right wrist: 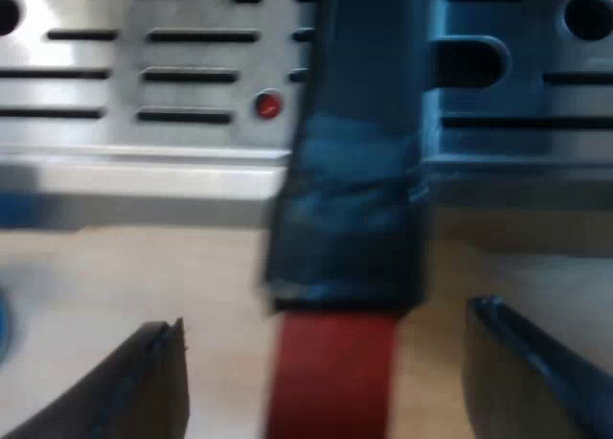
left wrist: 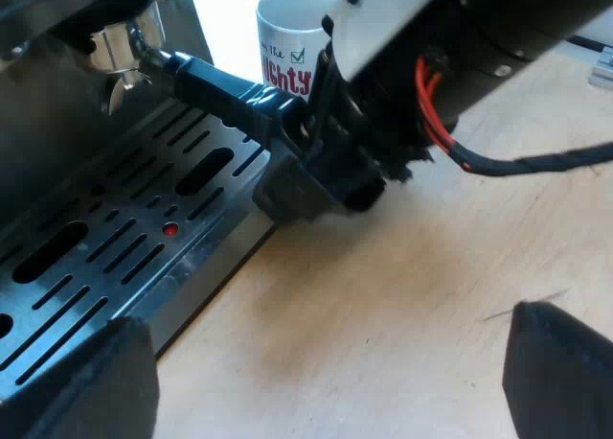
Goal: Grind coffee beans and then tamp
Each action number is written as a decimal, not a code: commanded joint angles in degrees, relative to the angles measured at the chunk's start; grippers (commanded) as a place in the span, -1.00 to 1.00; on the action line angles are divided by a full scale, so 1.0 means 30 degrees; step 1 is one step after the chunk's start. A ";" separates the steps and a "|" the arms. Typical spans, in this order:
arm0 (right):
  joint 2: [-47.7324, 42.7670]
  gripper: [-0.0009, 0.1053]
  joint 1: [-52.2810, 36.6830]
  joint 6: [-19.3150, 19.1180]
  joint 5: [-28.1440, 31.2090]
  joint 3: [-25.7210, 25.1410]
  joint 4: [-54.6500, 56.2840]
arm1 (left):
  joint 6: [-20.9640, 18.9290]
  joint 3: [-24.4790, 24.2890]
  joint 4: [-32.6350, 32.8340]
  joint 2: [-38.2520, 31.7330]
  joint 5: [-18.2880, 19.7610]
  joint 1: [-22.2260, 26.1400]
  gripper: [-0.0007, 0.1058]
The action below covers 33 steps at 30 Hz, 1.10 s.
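Metal holder seated at espresso machine front above drip tray, its dark handle and red end between the parted, non-touching fingers of right gripper; left gripper spread wide over wooden table; mug beyond.

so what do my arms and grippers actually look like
The left gripper has two matte black fingers, thick, with rounded ends. The right gripper has the same black fingers, which taper to thinner edges at the tips. Seen from the left wrist view, the right arm is a bulky black body with a white plate on its side.
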 commanded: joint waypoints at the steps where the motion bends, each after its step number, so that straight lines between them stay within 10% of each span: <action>1: 0.0105 0.18 -0.0388 -0.0051 -0.0265 -0.0164 -0.0129 | 0.0113 -0.0017 -0.0053 -0.0042 0.0110 -0.0081 0.49; 33: 0.0107 0.17 -0.0451 -0.0051 -0.0651 -0.0164 -0.0079 | 0.0113 -0.0017 -0.0053 -0.0042 0.0110 -0.0081 0.49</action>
